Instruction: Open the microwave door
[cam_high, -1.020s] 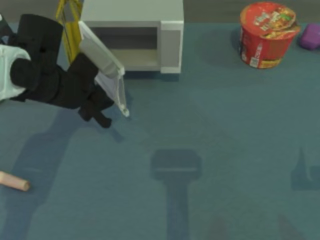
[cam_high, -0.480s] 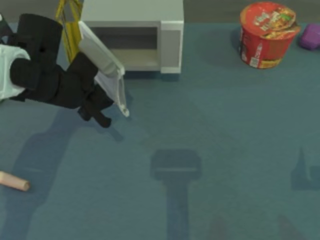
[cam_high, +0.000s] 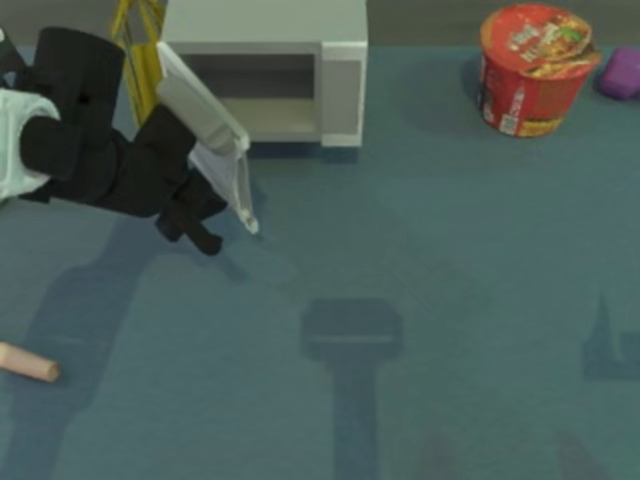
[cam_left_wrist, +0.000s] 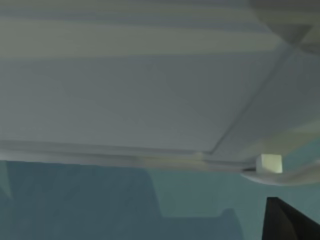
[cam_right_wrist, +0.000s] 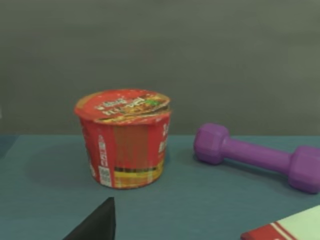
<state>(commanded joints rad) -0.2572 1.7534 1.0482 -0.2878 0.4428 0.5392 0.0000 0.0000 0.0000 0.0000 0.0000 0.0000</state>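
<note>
Upper left of top view: boxy white-grey microwave (cam_high: 265, 40), its rigid white-framed, grey-windowed door (cam_high: 205, 125) swung wide; hinged, light, best pushed at free edge. Left gripper (cam_high: 200, 225) beside it, claw state cannot tell.

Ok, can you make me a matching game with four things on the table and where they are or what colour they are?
Things:
1. microwave door
2. noodle cup
3. dumbbell
4. left hand

Descriptions:
A. purple, beside the cup
B. swung open
C. red, at the table's far right
D. black, beside the door's free edge

Pairs: 1-B, 2-C, 3-A, 4-D
</note>
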